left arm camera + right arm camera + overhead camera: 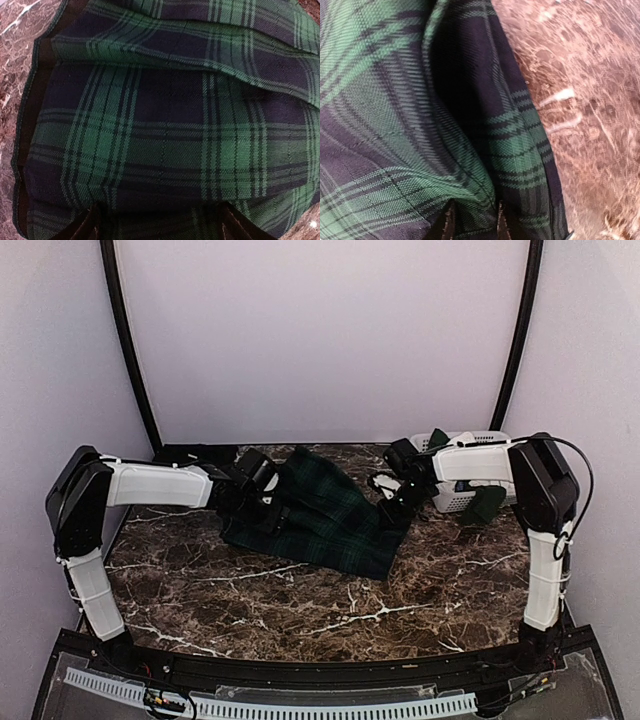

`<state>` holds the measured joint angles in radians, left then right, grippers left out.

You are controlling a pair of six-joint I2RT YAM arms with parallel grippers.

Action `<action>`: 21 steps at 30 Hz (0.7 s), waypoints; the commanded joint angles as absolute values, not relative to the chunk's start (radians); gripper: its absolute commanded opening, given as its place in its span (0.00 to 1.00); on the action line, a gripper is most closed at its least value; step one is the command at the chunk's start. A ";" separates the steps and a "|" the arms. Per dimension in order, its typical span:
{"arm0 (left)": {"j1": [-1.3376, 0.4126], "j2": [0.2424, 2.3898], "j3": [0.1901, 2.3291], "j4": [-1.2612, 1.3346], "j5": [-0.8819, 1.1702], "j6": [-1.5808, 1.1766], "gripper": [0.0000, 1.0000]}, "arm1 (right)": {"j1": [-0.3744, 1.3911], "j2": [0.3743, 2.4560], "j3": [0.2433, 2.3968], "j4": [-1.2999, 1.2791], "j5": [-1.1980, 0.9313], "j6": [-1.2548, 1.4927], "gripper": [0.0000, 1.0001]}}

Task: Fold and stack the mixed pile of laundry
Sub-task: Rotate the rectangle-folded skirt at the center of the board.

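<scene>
The green-and-navy tartan skirt (325,520) lies spread on the marble table, its black lining showing along the left hem (35,100). My left gripper (262,502) sits low over the skirt's left part. It is open, its fingertips (86,227) wide apart with flat cloth (165,140) under them. My right gripper (392,492) is at the skirt's right edge. Its fingers (449,225) stand close together with a raised fold of tartan (475,200) pinched between them. A black cloth piece (195,453) lies at the back left.
A white slatted basket (470,480) stands at the back right behind the right arm, with a dark green cloth (488,505) hanging over its front. Bare marble (330,610) stretches in front of the skirt, and more of it (590,125) to the skirt's right.
</scene>
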<state>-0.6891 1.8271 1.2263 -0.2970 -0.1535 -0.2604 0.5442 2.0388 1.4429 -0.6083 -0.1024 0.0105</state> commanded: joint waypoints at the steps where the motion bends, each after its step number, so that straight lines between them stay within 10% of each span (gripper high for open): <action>1: -0.669 1.862 1.203 -0.358 -0.172 -0.290 0.77 | 0.568 2.062 1.417 -0.652 -0.131 0.006 0.22; 11: -0.536 1.766 1.185 -0.337 -0.189 -0.262 0.77 | 0.784 1.838 1.153 -0.640 -0.303 0.137 0.12; 17: -0.528 1.683 1.256 -0.289 -0.097 -0.202 0.78 | 0.794 1.629 1.101 -0.600 -0.368 0.221 0.59; 21: -0.529 1.610 1.240 -0.257 -0.025 -0.205 0.79 | 0.689 1.577 1.148 -0.539 -0.389 0.232 0.66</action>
